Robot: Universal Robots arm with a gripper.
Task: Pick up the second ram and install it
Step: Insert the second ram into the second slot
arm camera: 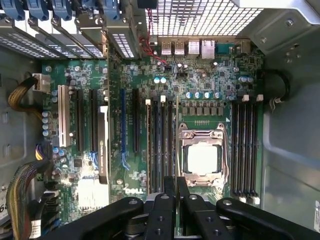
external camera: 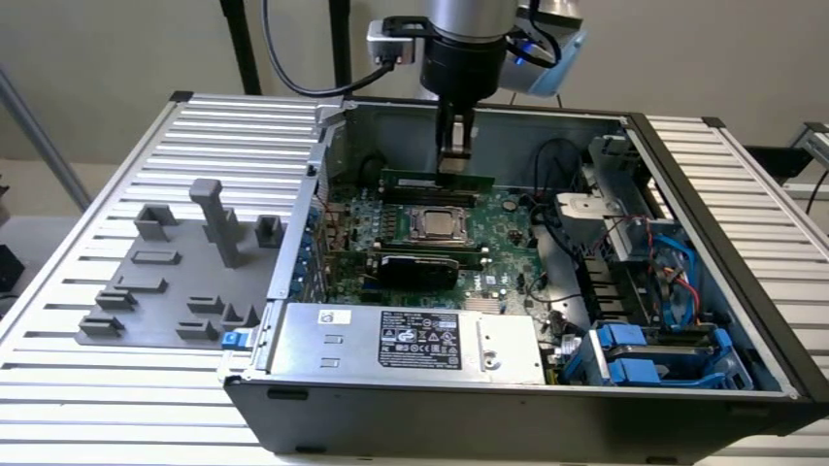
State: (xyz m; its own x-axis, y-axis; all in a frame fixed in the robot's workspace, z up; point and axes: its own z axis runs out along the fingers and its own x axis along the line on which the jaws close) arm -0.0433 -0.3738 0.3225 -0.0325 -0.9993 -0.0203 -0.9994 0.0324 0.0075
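In the exterior view my gripper (external camera: 453,171) reaches down into the open computer case and is shut on the second ram (external camera: 417,182). This long green stick is held level just above the motherboard (external camera: 499,218), on the far side of the processor socket (external camera: 441,225). The wrist view has the black fingers (arm camera: 165,200) closed together with the ram (arm camera: 176,135) edge-on between them, a thin line over the memory slots (arm camera: 162,145) beside the socket (arm camera: 202,157).
The grey plastic holder blocks (external camera: 169,282) lie on the slatted table at the exterior view's left, outside the case. Inside the case are the power supply (external camera: 414,340) at the front, blue drive bays (external camera: 661,354), cables (external camera: 570,223) and the case walls (external camera: 324,155).
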